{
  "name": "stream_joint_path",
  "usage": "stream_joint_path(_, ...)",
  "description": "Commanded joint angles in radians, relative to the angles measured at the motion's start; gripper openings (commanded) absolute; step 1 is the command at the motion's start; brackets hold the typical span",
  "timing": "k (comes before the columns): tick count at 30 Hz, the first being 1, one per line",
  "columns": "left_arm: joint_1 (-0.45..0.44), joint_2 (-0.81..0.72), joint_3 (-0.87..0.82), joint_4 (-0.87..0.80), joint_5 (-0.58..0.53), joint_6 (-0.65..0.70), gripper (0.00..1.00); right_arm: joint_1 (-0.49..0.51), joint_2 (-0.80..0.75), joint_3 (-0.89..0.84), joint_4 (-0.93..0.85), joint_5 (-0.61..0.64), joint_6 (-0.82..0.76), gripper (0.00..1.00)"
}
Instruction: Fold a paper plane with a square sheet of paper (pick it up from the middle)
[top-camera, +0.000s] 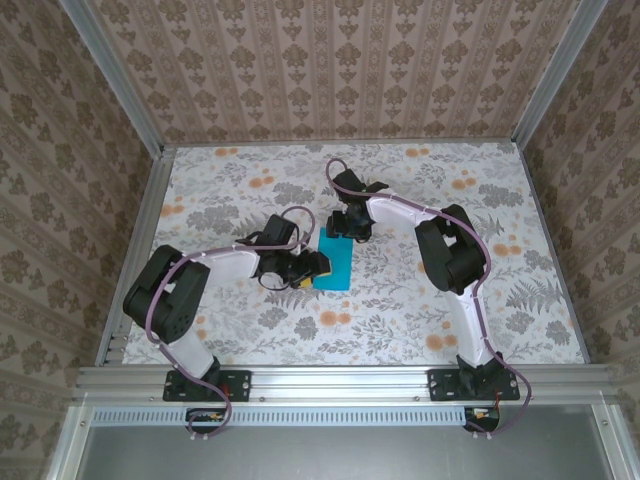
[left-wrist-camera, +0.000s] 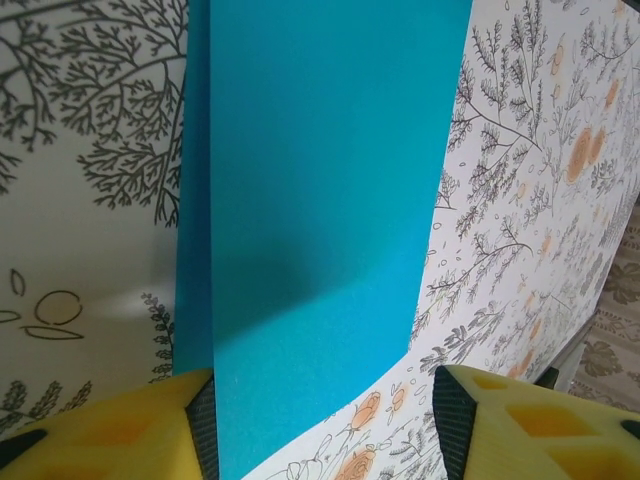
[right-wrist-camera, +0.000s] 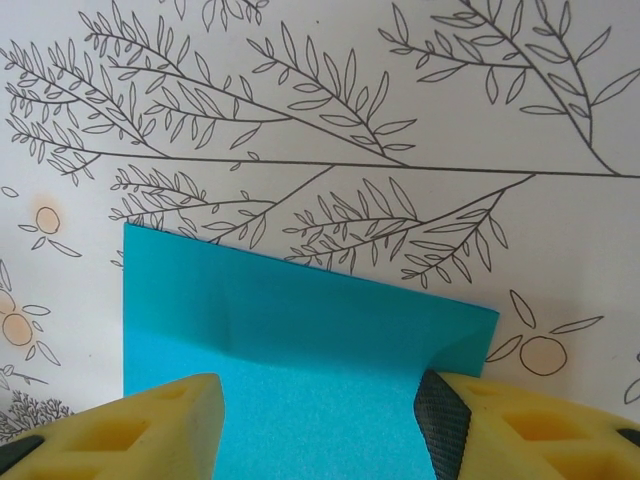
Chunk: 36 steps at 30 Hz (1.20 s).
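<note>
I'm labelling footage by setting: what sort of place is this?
Likely a lab robot test cell: aluminium frame, patterned walls enclosing a floral tabletop, two bolted arms over blue paper.

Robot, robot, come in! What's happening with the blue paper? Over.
Left gripper open, right gripper open, both straddling the blue paper. Lying on table, partly folded. Nothing blocking.

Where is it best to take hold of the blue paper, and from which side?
Probably at its near left corner, coming in low from the left. The square sheet of paper lies flat and folded on the table, so only an edge offers a pinch; the left gripper straddles that corner, jaws open.
</note>
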Motion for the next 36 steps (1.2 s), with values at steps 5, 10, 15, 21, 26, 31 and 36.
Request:
stream_joint_path(5, -0.005, 0.013, 0.037, 0.009, 0.020, 0.028, 0.55, -0.015, 0.059, -0.044, -0.012, 0.007, 0.012, 0.58)
stream_joint_path(10, -0.009, 0.008, 0.047, 0.047, 0.034, 0.023, 0.49, -0.016, 0.060, -0.047, -0.015, 0.005, 0.013, 0.58)
stream_joint_path(15, -0.019, 0.018, 0.093, 0.055, 0.039, 0.029, 0.48, -0.019, 0.068, -0.050, -0.024, 0.004, 0.020, 0.57)
stream_joint_path(21, -0.025, 0.054, 0.156, 0.041, 0.041, 0.037, 0.48, -0.026, 0.071, -0.061, -0.011, -0.014, 0.023, 0.53)
stream_joint_path(26, -0.028, 0.097, 0.203, 0.022, 0.032, 0.051, 0.49, -0.037, 0.059, -0.074, 0.001, -0.044, 0.022, 0.53)
stream_joint_path(31, -0.028, 0.138, 0.227, 0.024, 0.021, 0.045, 0.54, -0.054, 0.045, -0.091, 0.014, -0.097, 0.028, 0.53)
stream_joint_path(36, -0.028, 0.168, 0.244, 0.033, 0.019, 0.039, 0.55, -0.068, 0.043, -0.107, 0.026, -0.139, 0.037, 0.53)
